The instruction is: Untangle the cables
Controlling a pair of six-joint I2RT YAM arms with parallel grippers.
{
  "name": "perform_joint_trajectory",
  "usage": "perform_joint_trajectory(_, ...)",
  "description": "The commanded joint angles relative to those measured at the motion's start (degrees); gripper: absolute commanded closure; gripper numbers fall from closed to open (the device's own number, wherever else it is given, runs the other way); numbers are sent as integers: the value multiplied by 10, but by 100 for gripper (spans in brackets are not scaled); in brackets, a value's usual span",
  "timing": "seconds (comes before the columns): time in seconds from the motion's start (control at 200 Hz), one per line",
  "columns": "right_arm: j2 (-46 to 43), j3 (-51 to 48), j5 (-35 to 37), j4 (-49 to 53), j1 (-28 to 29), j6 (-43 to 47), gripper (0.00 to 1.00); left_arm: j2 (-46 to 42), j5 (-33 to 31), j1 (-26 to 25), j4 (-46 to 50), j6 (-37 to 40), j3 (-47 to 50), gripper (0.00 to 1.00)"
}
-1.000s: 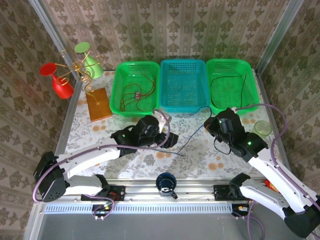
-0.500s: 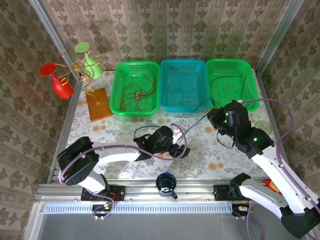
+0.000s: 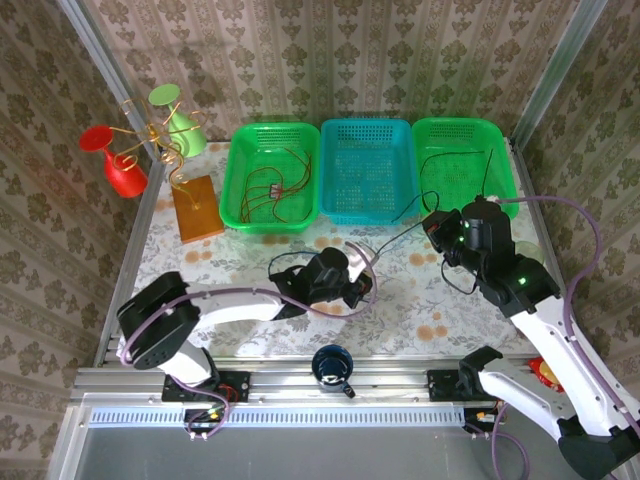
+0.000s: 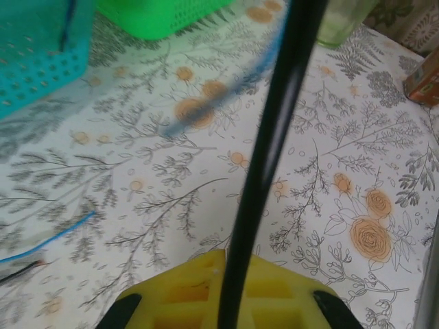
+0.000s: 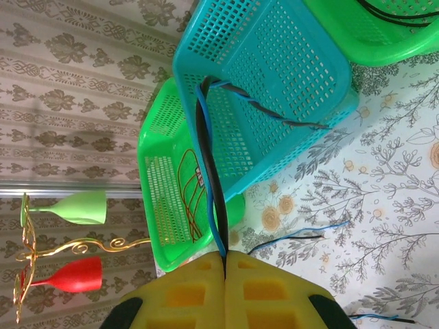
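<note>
Where the table's left edge meets the wall, a gold stand (image 3: 150,135) carries a red cup and a green cup. Next along, the left green basket (image 3: 236,190) holds the red cables (image 3: 275,190), looped loosely on its floor.

In front of the teal basket, the left gripper (image 3: 357,292) sits low over the flowered cloth. In its wrist view the jaws are closed, and a black cable (image 4: 274,137) rises taut from the middle of the yellow pads (image 4: 178,301). A blue cable (image 4: 226,89) runs beside it, blurred; whether it is also pinched cannot be told. A dark cup (image 3: 332,365) stands at the near edge, below this gripper.

From above, the black cable slants up and right, past the front of the teal basket (image 3: 368,127), to the right gripper (image 3: 437,232). The right wrist view shows those jaws shut pad to pad. The black and blue strands leave the seam together, reach the teal rim, then run on twisted around each other.

Rightmost, the right green basket (image 3: 465,122) holds a separate black lead (image 3: 450,160), lying in a loose loop.
</note>
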State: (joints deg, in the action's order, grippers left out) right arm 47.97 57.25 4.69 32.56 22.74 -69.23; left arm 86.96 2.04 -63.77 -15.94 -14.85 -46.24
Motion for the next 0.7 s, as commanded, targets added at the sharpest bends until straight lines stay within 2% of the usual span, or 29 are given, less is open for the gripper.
perform_joint_trajectory(0.0, -18, -29, -26, 12, -3, -11, 100, -71, -42, -2, 68, 43, -3, 100)
perform_joint_trajectory(0.17, -24, -108, -117, -14, 0, -32, 100, -172, -101, -2, 178, 145, -24, 100)
perform_joint_trajectory(0.265, -30, -155, -163, -63, 6, -28, 99, -218, -133, 1, 224, 200, -47, 100)
perform_joint_trajectory(0.32, -32, -172, -186, -84, 7, -14, 87, -240, -124, 14, 249, 215, -62, 100)
perform_joint_trajectory(0.39, -34, -175, -190, -86, 6, 8, 57, -255, -82, 43, 290, 209, -88, 100)
perform_joint_trajectory(0.45, -37, -171, -186, -88, 6, 30, 42, -258, -56, 67, 325, 196, -113, 100)
perform_joint_trajectory(0.53, -40, -165, -184, -99, 5, 54, 33, -259, -39, 85, 357, 191, -134, 100)
perform_joint_trajectory(0.62, -44, -156, -187, -111, 6, 94, 29, -263, -50, 93, 368, 165, -142, 100)
perform_joint_trajectory(0.695, -44, -146, -191, -113, 6, 132, 26, -265, -25, 114, 368, 130, -146, 100)
